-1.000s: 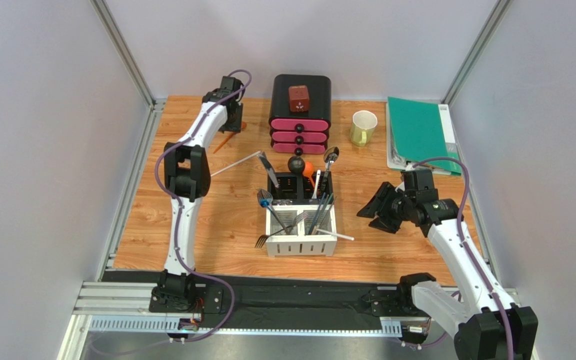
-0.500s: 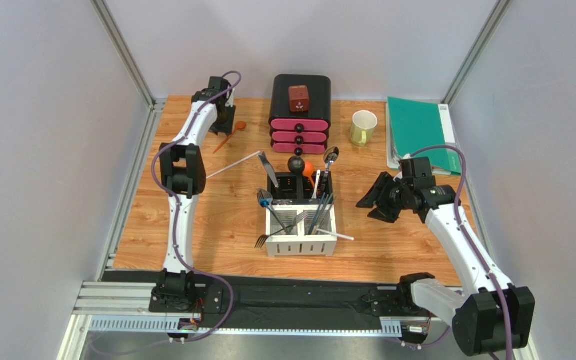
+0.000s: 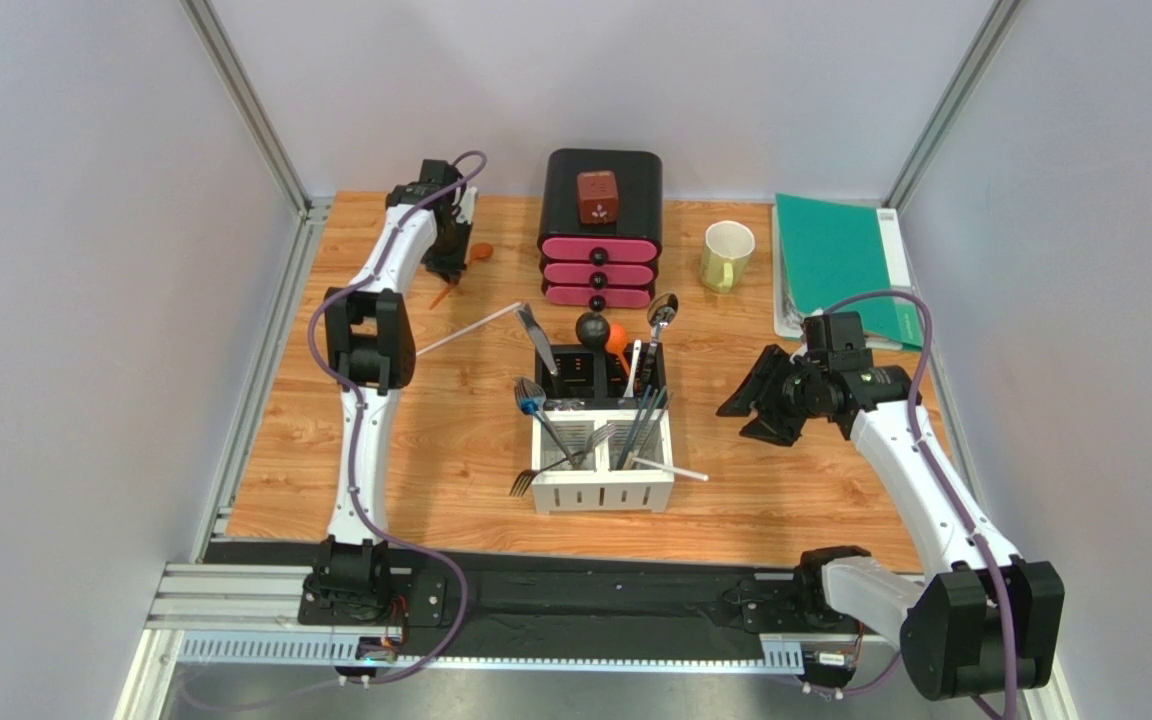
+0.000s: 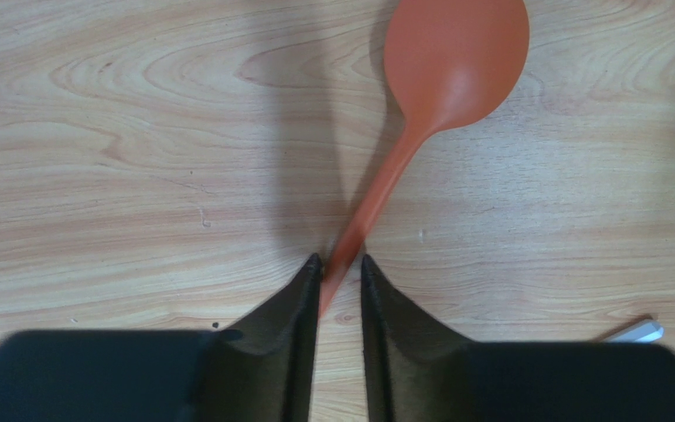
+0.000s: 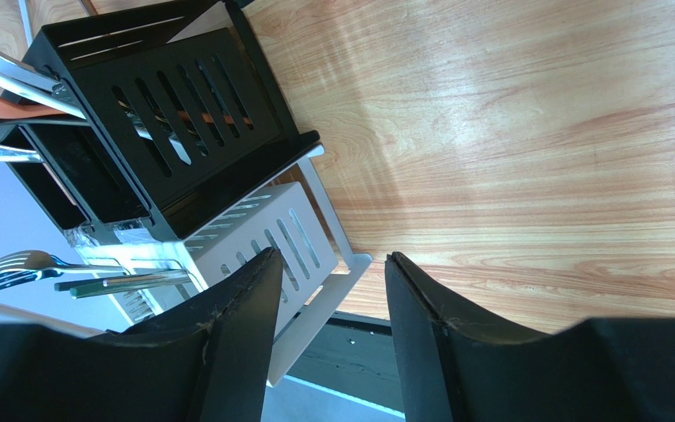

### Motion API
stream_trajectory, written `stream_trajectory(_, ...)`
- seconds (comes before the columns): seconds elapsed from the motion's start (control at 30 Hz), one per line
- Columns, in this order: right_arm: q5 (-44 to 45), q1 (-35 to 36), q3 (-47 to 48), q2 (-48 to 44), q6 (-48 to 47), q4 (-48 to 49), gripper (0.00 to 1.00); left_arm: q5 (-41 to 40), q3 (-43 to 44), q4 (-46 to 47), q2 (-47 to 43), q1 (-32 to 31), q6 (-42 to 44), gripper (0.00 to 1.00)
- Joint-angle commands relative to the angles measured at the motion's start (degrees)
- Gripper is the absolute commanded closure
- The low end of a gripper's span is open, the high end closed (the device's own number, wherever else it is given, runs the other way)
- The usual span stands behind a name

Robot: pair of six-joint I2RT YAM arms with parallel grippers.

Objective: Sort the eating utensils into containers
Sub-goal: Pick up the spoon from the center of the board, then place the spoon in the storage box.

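An orange plastic spoon (image 4: 455,61) lies flat on the wooden table at the back left (image 3: 480,251), its bowl pointing away from my left gripper (image 4: 339,259). That gripper (image 3: 452,267) is down at the table with its jaws drawn narrow around the handle's middle. The handle touches the left finger (image 4: 301,299), and a thin gap shows on the other side. The caddy (image 3: 602,488) stands mid-table, holding forks, spoons and dark chopsticks. A thin white stick (image 3: 470,326) lies left of it. My right gripper (image 3: 748,405) hovers open and empty to the caddy's right, facing its slotted wall (image 5: 279,233).
A black-and-pink drawer box (image 3: 600,225) with a red-brown block (image 3: 599,197) on top stands at the back. A pale green mug (image 3: 726,255) and a green folder (image 3: 838,263) sit at the back right. Grey walls close in both sides.
The left gripper has settled over the orange spoon's handle and its jaws have narrowed around it. The right gripper has drifted slightly toward the back.
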Motion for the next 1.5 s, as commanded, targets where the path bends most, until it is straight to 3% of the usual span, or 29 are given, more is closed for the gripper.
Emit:
stream_trajectory(0.0, 0.0, -0.5, 2.6, -1.2, -0.6, -0.2, 0.48, 3.1, 0.2, -4.5, 1.8, 0.3, 2.2, 0.80)
stream_trajectory(0.1, -0.1, -0.5, 2.7, -1.3, -0.6, -0.2, 0.48, 3.5, -1.9, -5.4, 0.8, 0.4, 1.6, 0.95)
stream_trajectory(0.17, -0.1, -0.5, 2.6, -1.4, -0.2, -0.2, 0.48, 4.3, -3.7, -5.6, -0.6, 0.4, 1.5, 0.99)
stream_trajectory(0.5, -0.2, -0.5, 1.9, -1.5, 0.3, 0.6, 0.48, 9.1, -17.7, -1.8, -17.8, 0.3, -2.9, 1.00)
stream_trajectory(0.57, -0.4, -0.5, 1.8, -1.4, 0.7, 1.5, 0.49, 10.5, -24.3, 0.5, -22.0, 0.3, -3.7, 1.00)
stream_trajectory(0.73, -0.4, -0.5, 2.6, -0.8, 0.9, 2.4, 0.49, 9.7, -38.5, 9.7, -39.8, 0.2, -5.2, 1.00)
stream_trajectory(0.9, -0.4, -0.6, 3.2, -2.0, 1.1, 1.7, 0.50, 10.0, -44.3, 14.3, -53.8, 0.2, -7.7, 1.00)
stream_trajectory(0.97, -0.7, -0.6, 3.2, -1.6, 1.8, 1.7, 0.51, 14.4, -47.2, 15.8, -57.2, -0.1, -11.3, 1.00)
stream_trajectory(1.07, -1.3, -0.3, 3.3, -2.1, 3.1, 1.9, 0.53, 16.5, -54.1, 21.4, -64.5, -7.1, -14.9, 1.00)
stream_trajectory(1.13, -0.3, -0.4, 3.5, -2.4, 3.5, 2.0, 0.53, 13.8, -58.5, 25.4, -67.6, -16.7, -17.0, 1.00)
stream_trajectory(1.3, 0.6, 0.4, 7.5, -1.1, 2.3, 2.2, 0.54, 12.2, -69.7, 45.4, -70.5, -29.3, -32.1, 1.00)
stream_trajectory(1.33, 0.7, 0.7, 8.1, -0.8, 2.2, 2.4, 0.54, 11.6, -70.6, 47.1, -70.1, -33.2, -32.0, 1.00)
stream_trajectory(1.47, 0.3, 1.1, 9.0, -0.4, 3.2, 3.4, 0.55, 7.3, -67.3, 45.6, -66.7, -38.3, -28.8, 1.00)
